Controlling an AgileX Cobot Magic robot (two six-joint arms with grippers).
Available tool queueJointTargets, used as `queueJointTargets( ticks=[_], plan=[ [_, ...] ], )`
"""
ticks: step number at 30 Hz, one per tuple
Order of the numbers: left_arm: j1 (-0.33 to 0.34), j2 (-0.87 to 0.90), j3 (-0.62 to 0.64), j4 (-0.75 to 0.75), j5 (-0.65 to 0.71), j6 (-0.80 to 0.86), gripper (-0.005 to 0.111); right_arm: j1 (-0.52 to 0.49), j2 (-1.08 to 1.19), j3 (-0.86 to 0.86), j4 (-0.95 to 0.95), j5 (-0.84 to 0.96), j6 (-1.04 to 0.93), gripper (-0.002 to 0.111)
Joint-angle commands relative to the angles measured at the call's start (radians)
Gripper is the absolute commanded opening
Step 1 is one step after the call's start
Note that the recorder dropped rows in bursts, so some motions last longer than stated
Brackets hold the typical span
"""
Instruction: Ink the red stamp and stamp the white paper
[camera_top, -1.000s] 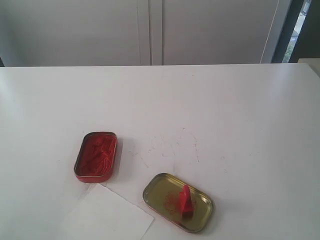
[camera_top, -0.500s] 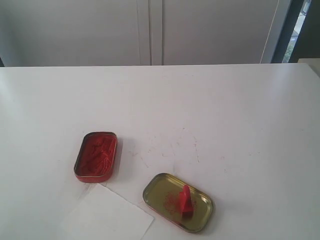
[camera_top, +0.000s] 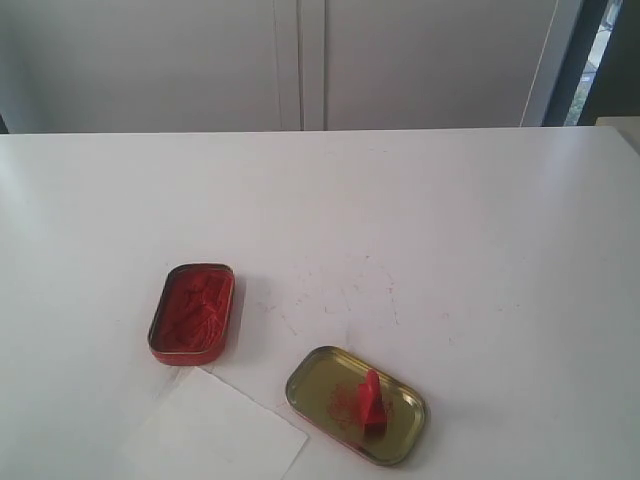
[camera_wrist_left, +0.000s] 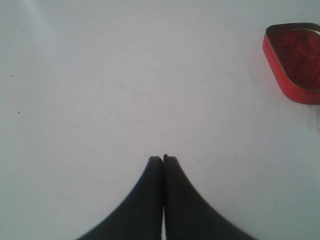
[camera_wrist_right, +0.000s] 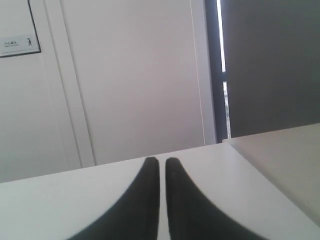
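Note:
The red stamp (camera_top: 371, 400) lies tipped inside the brass tin lid (camera_top: 320, 383) near the table's front. Left of it, the white paper (camera_top: 215, 432) lies flat at the front edge, its far corner close to the red tin of ink paste (camera_top: 191, 312). Neither gripper shows in the exterior view. In the left wrist view my left gripper (camera_wrist_left: 163, 159) is shut and empty over bare tabletop, with the red tin (camera_wrist_left: 296, 61) off to one side. In the right wrist view my right gripper (camera_wrist_right: 162, 160) has only a thin slit between its fingers, holds nothing and points towards the wall.
Faint red specks mark the white tabletop (camera_top: 360, 285) behind the lid. A pale cabinet wall (camera_top: 300, 60) stands behind the table. In the right wrist view the table's corner (camera_wrist_right: 225, 144) and a dark window strip (camera_wrist_right: 270, 65) appear.

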Motion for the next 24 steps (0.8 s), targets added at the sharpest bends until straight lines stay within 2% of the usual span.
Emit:
queueJointTargets(
  ticks=[1, 4, 10, 24],
  plan=[
    [0.002, -0.004, 0.009, 0.0, 0.004, -0.001, 0.0, 0.002, -0.005, 0.006, -0.007, -0.071, -0.02, 0.005],
    [0.002, -0.004, 0.009, 0.0, 0.004, -0.001, 0.0, 0.002, -0.005, 0.006, -0.007, -0.091, -0.125, 0.005],
    [0.002, -0.004, 0.009, 0.0, 0.004, -0.001, 0.0, 0.002, -0.005, 0.006, -0.007, -0.096, -0.215, 0.005],
    [0.002, -0.004, 0.009, 0.0, 0.004, -0.001, 0.0, 0.002, -0.005, 0.006, -0.007, -0.12, -0.234, 0.005]
  ],
)
